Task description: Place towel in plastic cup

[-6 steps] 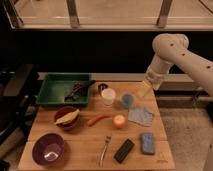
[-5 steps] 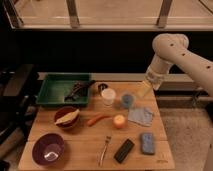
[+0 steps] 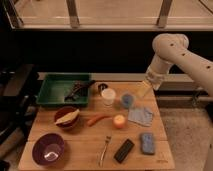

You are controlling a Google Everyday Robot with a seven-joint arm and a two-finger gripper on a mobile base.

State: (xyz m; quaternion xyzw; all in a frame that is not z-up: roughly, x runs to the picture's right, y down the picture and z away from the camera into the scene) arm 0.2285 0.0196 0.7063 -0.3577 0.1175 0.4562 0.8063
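The towel (image 3: 140,115), a pale blue-grey rumpled cloth, lies flat on the wooden table (image 3: 80,150) toward its right side. The plastic cup (image 3: 127,100), small and light blue, stands just up and left of the towel, to the right of the taller white cup (image 3: 108,96). My gripper (image 3: 143,90) hangs at the end of the white arm (image 3: 172,52), above the table's far right corner, a little right of the light blue cup and above the towel. It holds nothing that I can see.
A green tray (image 3: 56,90) with dark utensils sits at the back left. A small dark cup (image 3: 101,87), a brown bowl (image 3: 67,118), a purple bowl (image 3: 48,149), a carrot (image 3: 97,119), an orange fruit (image 3: 119,121), a fork (image 3: 105,149), a black block (image 3: 124,150) and a blue sponge (image 3: 147,143) are also on the table.
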